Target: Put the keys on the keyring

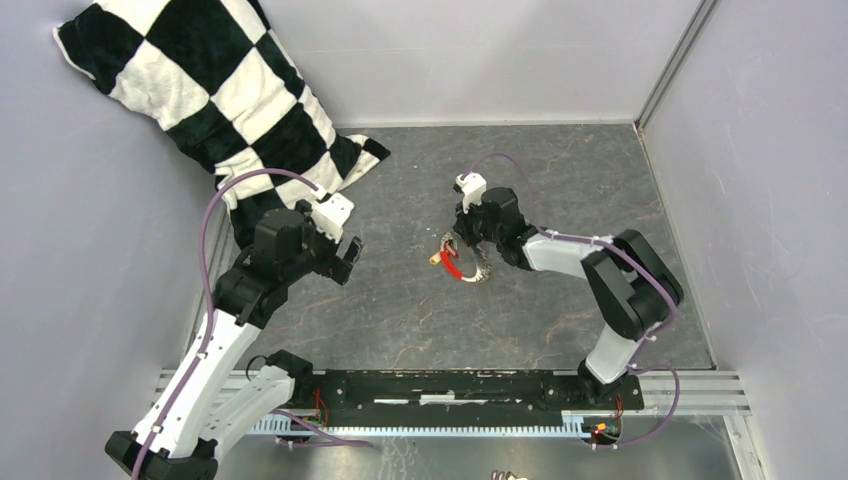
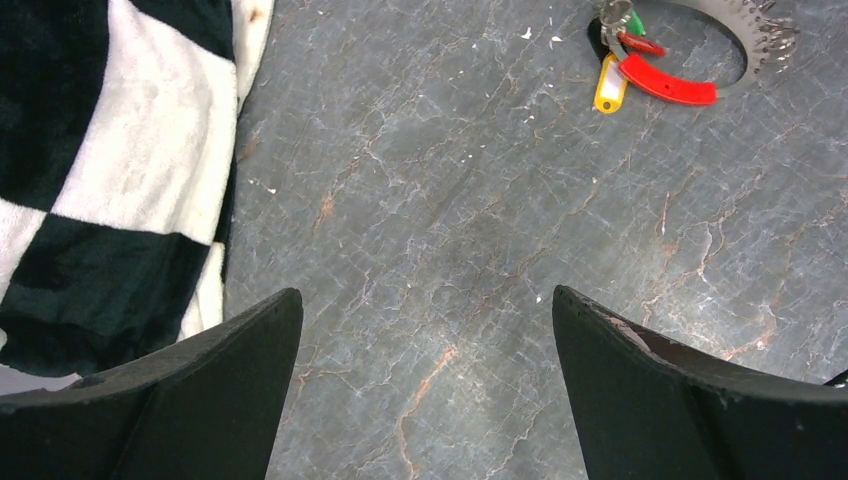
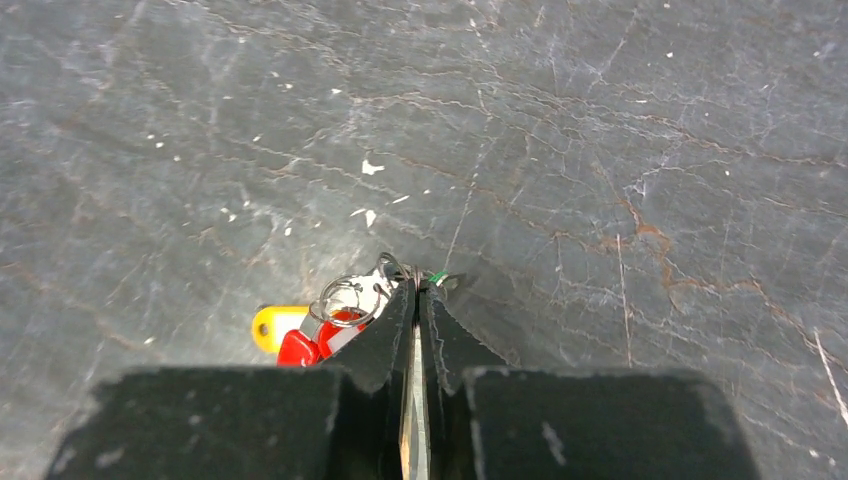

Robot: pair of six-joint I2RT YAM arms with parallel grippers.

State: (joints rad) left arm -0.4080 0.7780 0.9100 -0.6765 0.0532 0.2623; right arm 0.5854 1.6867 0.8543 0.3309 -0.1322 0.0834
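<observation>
My right gripper (image 1: 462, 240) stands over the keys at mid-table. In the right wrist view it (image 3: 417, 291) is shut on a thin silver strip, the keyring (image 1: 476, 270), edge-on between the fingers. The yellow key (image 3: 274, 325) and red key (image 3: 303, 345) lie just left of the fingertips under small wire loops (image 3: 345, 294). A sliver of the green key (image 3: 437, 276) shows at the tips. The left wrist view shows the yellow key (image 2: 609, 84), red strap (image 2: 668, 83), green key (image 2: 634, 21) and keyring coil (image 2: 765, 42) at top right. My left gripper (image 2: 425, 293) is open and empty, well to the left (image 1: 345, 259).
A black-and-white checkered pillow (image 1: 215, 90) leans in the back left corner, close behind my left gripper; it also shows in the left wrist view (image 2: 110, 160). Grey walls enclose the dark marbled table (image 1: 420, 320). A metal rail (image 1: 450, 390) runs along the near edge.
</observation>
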